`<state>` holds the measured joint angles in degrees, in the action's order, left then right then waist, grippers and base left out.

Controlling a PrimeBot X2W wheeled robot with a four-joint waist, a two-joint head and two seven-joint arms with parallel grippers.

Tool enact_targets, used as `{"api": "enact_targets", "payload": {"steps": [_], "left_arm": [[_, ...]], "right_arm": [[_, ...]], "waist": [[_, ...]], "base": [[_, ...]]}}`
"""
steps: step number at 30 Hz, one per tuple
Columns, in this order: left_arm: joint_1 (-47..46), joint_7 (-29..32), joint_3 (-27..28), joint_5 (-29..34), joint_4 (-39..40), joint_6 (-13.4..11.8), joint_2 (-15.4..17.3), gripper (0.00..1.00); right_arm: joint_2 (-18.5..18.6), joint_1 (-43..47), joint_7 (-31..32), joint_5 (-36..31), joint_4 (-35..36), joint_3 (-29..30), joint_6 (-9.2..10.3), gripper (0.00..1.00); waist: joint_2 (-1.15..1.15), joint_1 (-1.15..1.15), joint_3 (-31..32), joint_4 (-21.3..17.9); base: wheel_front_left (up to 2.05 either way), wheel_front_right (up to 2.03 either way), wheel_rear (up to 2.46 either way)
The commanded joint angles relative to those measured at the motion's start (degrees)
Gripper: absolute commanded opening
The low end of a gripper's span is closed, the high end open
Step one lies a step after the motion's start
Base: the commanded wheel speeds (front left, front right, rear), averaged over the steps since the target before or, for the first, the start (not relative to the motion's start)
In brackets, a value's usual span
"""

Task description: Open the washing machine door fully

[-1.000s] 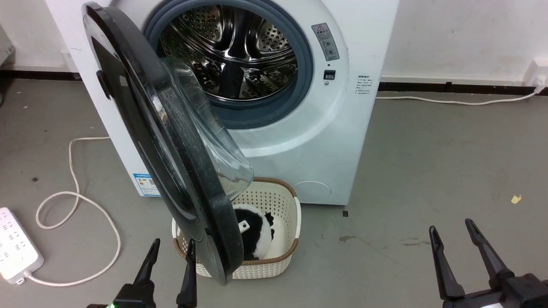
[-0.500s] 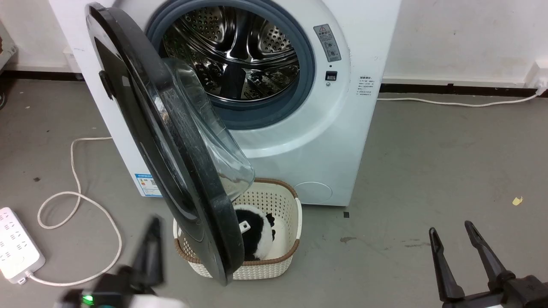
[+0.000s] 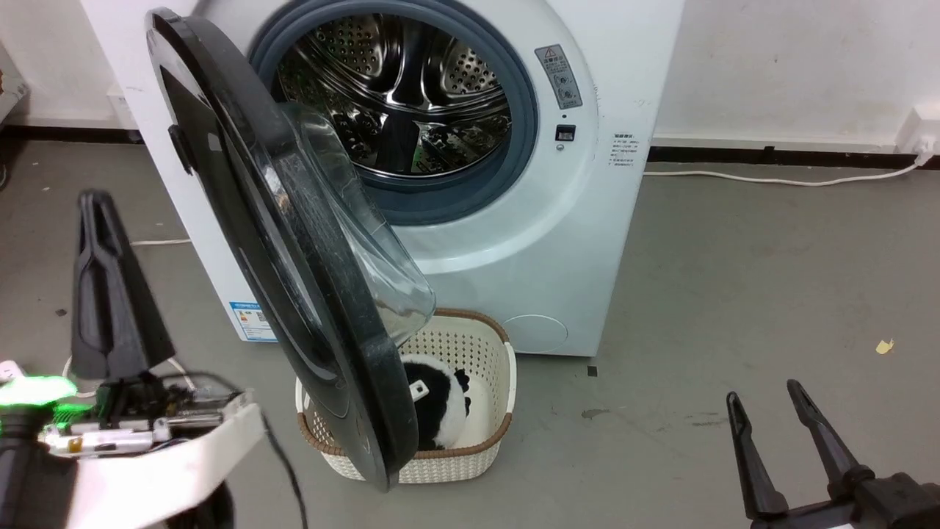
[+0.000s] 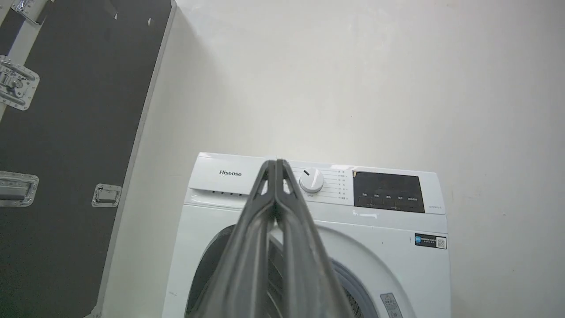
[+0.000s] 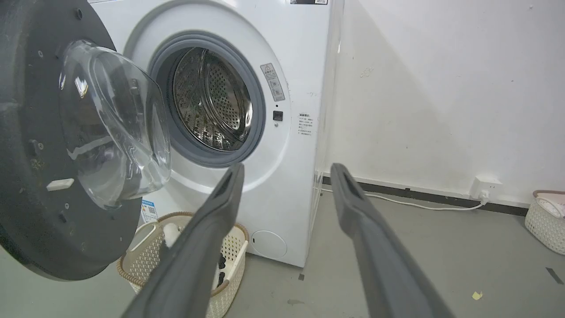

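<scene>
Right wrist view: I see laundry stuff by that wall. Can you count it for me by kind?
Washing machine: 1
Washing machine door: 1
Baskets: 2
Total: 4

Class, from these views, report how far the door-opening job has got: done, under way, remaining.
Done: the door is unlatched and swung well clear of the drum, standing out over the basket. In hand: the left claw, shut, sits beside the door's outer face, apparently not touching; the right claw is open and low. Left: the door looks only part-open, so it likely needs swinging further back.
</scene>
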<state>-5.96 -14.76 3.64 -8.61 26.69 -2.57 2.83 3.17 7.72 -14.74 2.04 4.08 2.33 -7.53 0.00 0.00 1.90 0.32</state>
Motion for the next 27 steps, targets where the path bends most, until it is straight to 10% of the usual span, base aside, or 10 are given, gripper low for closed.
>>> {"api": "enact_targets", "payload": {"steps": [1, 16, 27], "left_arm": [[-1.05, -0.24, -0.81, 0.25, 0.99, 0.22, 0.06, 0.0], [3.44, 4.96, -23.05, 0.96, -14.85, 2.0, 0.05, 0.0], [2.53, 7.85, -23.73, -1.8, -33.55, -2.5, 0.05, 0.0]], "right_arm": [[-0.29, 0.09, -0.26, 0.37, -0.14, -0.24, 0.04, 1.0], [-0.29, -0.01, -0.26, 1.72, -0.94, -1.09, 0.04, 1.0], [-0.29, -0.22, -0.26, 2.66, -1.17, -0.97, 0.04, 1.0]], "waist": [[0.0, 0.0, 0.06, -0.09], [0.0, 0.0, -0.12, -1.11], [0.0, 0.0, -1.14, -0.98]], "base": [[0.0, 0.0, 0.0], [0.0, 0.0, 0.0], [0.0, 0.0, 0.0]]}}
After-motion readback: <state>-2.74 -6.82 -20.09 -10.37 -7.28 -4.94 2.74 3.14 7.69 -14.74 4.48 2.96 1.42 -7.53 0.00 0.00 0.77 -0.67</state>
